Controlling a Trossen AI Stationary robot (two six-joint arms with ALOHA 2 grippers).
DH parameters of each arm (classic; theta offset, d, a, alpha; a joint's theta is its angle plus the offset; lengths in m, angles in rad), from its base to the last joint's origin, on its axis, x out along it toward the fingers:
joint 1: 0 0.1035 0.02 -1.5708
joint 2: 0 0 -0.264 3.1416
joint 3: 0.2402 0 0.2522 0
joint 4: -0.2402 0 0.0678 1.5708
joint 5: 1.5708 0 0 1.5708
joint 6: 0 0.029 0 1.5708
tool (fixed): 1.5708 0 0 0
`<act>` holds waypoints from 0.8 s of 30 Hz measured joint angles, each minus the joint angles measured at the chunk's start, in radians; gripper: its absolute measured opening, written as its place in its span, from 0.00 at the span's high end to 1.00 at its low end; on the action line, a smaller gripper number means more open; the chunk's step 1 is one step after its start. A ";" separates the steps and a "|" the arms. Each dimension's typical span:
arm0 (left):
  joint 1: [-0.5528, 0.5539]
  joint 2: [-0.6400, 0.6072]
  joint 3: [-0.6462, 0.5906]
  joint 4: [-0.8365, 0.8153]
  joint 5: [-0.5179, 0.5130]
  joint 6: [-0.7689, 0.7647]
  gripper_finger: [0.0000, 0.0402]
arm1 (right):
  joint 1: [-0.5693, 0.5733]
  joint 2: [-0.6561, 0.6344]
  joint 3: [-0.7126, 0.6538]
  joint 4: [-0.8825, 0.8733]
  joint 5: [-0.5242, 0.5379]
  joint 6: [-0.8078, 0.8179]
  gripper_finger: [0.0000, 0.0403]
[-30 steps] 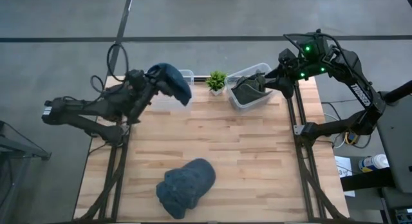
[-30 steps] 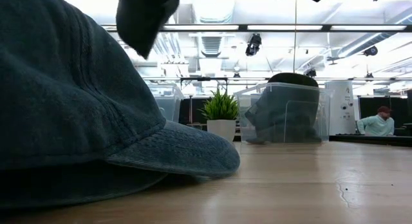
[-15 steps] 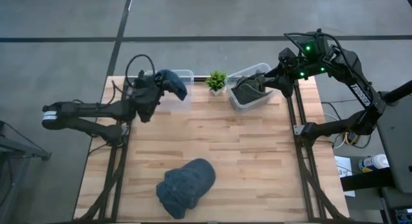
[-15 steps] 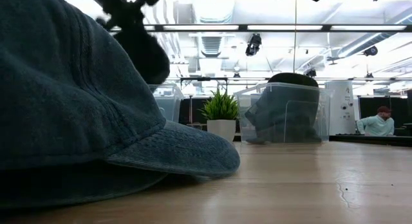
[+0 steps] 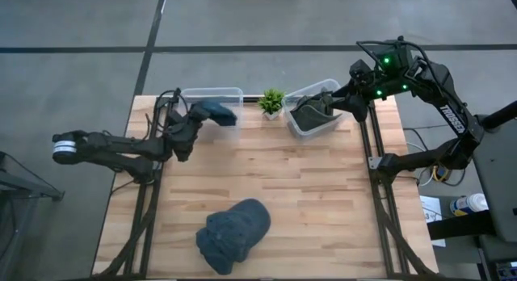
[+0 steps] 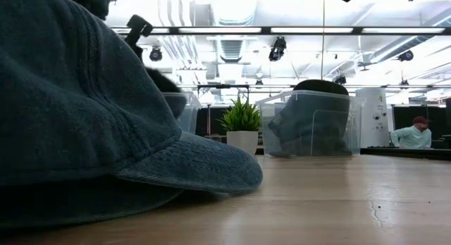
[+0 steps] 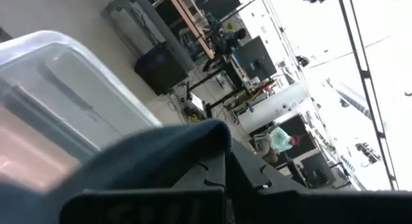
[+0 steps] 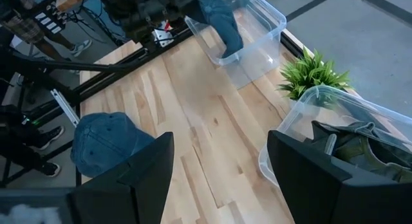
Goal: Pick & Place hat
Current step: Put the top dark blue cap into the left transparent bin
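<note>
My left gripper (image 5: 199,116) is shut on a dark blue hat (image 5: 218,113), which hangs into the clear left bin (image 5: 212,94) at the table's far edge. A second blue hat (image 5: 234,235) lies on its underside near the front edge and fills the low view (image 6: 84,118). My right gripper (image 8: 222,179) stands open and empty, high above the clear right bin (image 5: 317,119), which holds a dark hat (image 5: 309,116). My left gripper pinches a fold of the hat's cloth (image 7: 193,137) between its two shut fingers; which part of the hat that is does not show. The fingers come level from the table's left side. The hat (image 8: 222,21) hangs below them inside the bin, clear of the tabletop.
A small potted plant (image 5: 272,102) stands between the two bins at the far edge. Bare wood (image 5: 275,176) lies between the bins and the front hat. A person (image 6: 416,132) sits in the room far behind the table.
My left gripper has come down toward the left bin and rolled about its own line, staying shut. The hat it carries has sunk from above the bin's rim to hang inside the bin. My right gripper has kept still.
</note>
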 joint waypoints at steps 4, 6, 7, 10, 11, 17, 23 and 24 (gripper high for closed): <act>0.000 -0.001 -0.045 0.039 0.002 -0.033 1.00 | 0.000 0.000 0.000 0.000 0.000 0.001 0.40; 0.000 -0.002 -0.055 0.037 0.012 -0.049 0.99 | 0.000 0.000 -0.001 0.000 0.000 0.001 0.40; 0.000 -0.001 -0.056 0.036 0.024 -0.050 0.99 | 0.000 0.000 -0.001 0.000 0.000 0.001 0.40; 0.000 -0.001 -0.047 0.036 0.062 -0.012 0.94 | 0.000 0.000 -0.001 0.000 0.000 0.001 0.40; 0.000 -0.001 -0.039 0.036 0.082 0.014 0.92 | 0.000 0.000 -0.001 0.000 0.000 0.001 0.39; 0.001 -0.010 0.011 0.035 0.168 0.169 0.77 | 0.000 0.000 -0.001 0.001 0.000 0.002 0.39; 0.001 -0.052 0.063 0.035 0.179 0.291 0.62 | 0.000 0.000 -0.001 0.001 0.000 0.021 0.39; 0.002 -0.059 0.069 0.029 0.179 0.316 0.61 | 0.000 0.000 -0.001 0.001 0.000 0.021 0.39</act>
